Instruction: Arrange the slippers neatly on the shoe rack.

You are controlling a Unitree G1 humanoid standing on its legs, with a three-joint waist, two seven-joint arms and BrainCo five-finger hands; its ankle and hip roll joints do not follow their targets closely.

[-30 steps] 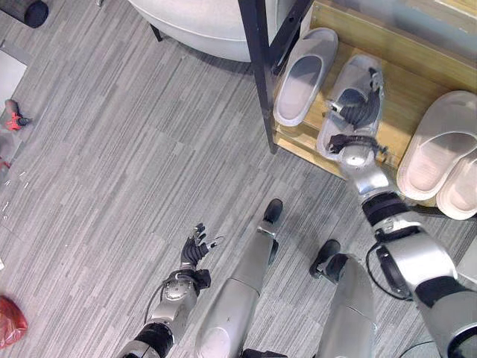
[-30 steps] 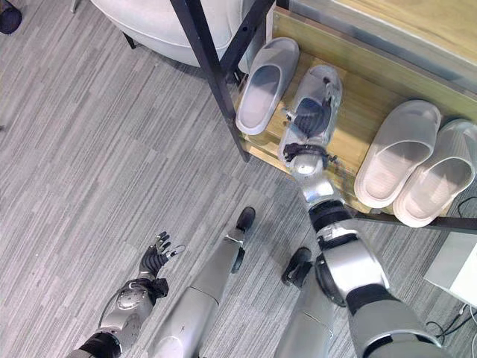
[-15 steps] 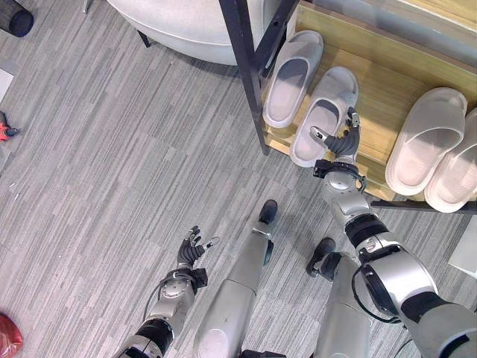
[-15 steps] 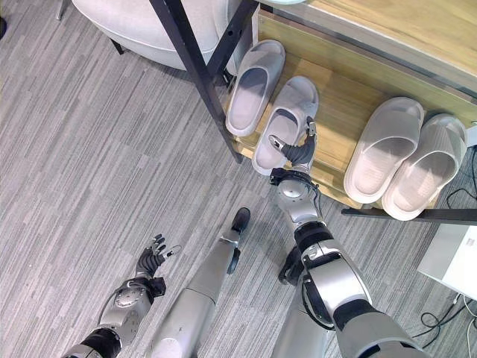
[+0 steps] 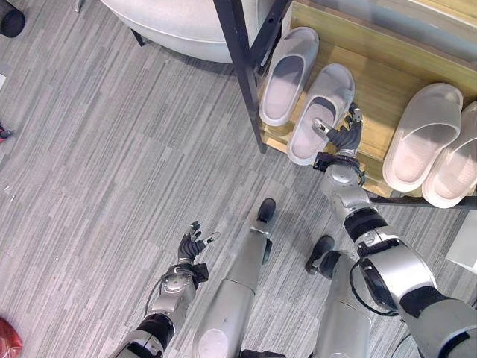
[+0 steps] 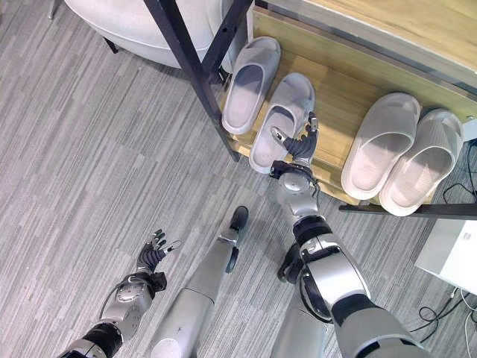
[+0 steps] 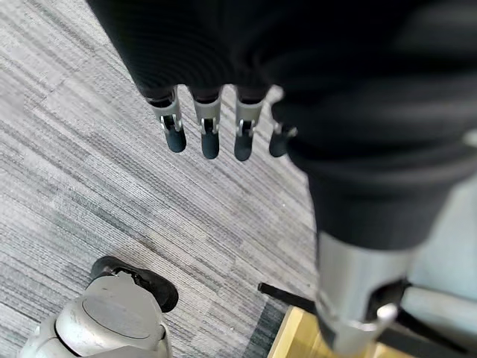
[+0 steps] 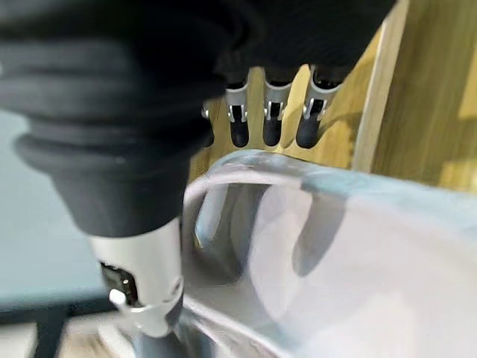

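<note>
While its fingers hang relaxed, holding nothing, the right hand (image 5: 341, 142) hovers beside 1 pale grey foam slipper (image 5: 321, 113), apparently aligning it.

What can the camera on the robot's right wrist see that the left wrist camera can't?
The right wrist view looks past the right hand at a pale slipper lying on the wooden shelf of the shoe rack, very close up. The left wrist view looks past the left hand at grey striped floor. Both show straight fingers holding nothing.
</note>
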